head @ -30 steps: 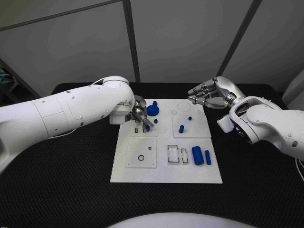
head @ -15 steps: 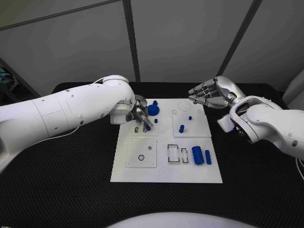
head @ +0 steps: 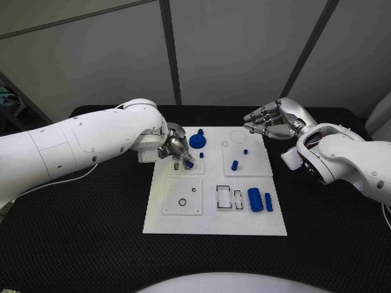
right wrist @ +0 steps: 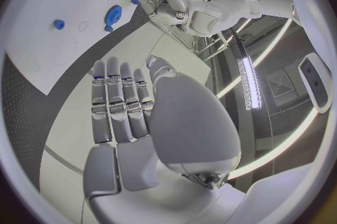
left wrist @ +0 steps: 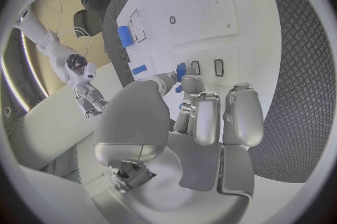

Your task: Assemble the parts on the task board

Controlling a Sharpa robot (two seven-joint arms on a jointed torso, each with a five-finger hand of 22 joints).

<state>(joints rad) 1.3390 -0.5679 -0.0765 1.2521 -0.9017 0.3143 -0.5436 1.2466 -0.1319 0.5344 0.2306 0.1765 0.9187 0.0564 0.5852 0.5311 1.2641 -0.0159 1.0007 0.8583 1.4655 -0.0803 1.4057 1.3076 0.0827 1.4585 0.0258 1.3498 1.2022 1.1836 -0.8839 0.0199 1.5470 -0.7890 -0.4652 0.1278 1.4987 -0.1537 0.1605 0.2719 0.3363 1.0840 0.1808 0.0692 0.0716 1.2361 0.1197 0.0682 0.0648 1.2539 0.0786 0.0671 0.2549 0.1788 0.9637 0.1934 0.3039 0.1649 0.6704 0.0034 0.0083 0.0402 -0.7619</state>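
Task board (head: pixel 215 213) lies mid-tabletop (head: pixel 90 244), blue parts on it.
Left hand (head: pixel 175 148) pinches a small blue peg (head: pixel 189 163) over the board's far-left panel; right hand (head: pixel 273 120) hovers beyond the far-right corner, fingers curled, empty.

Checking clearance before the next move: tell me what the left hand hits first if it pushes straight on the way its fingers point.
Probably the task board: the left hand pinches a small blue part just above a slot there. Depth is unclear.
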